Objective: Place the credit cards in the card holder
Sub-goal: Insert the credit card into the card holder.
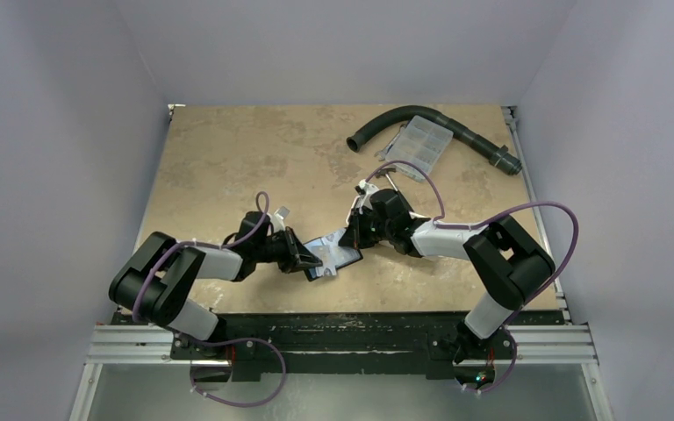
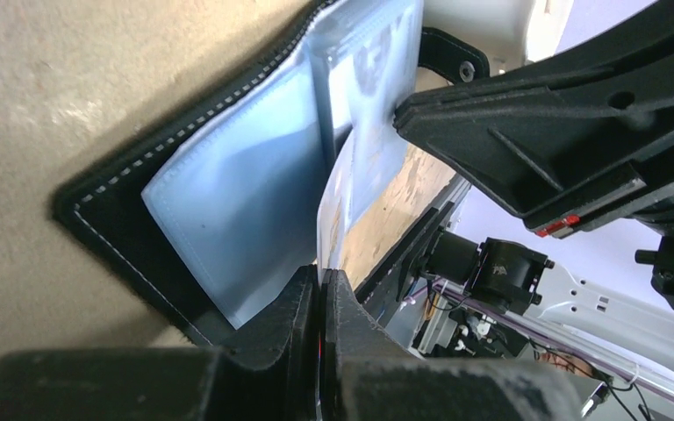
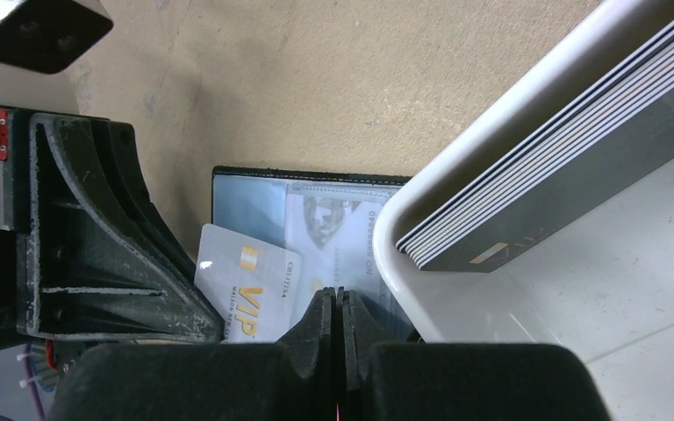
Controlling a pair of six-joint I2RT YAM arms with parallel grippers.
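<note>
Left end effector is clamping shut on a thin white card; only the right wrist view is showing its gold "VIP". Right end effector, jaws closed, is meeting the clear sleeves of the holder, lying open on the bench between both. That view alone is showing a white tray of stacked cards.

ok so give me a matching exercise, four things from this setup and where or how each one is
Things:
1 card holder
2 vip card
3 stack of cards
4 black hose

Descriptions:
a by the clear box at the far right of the table
b inside the white tray
c white with gold lettering
d lying open between the left tool and right tool

Pairs: 1-d, 2-c, 3-b, 4-a
</note>
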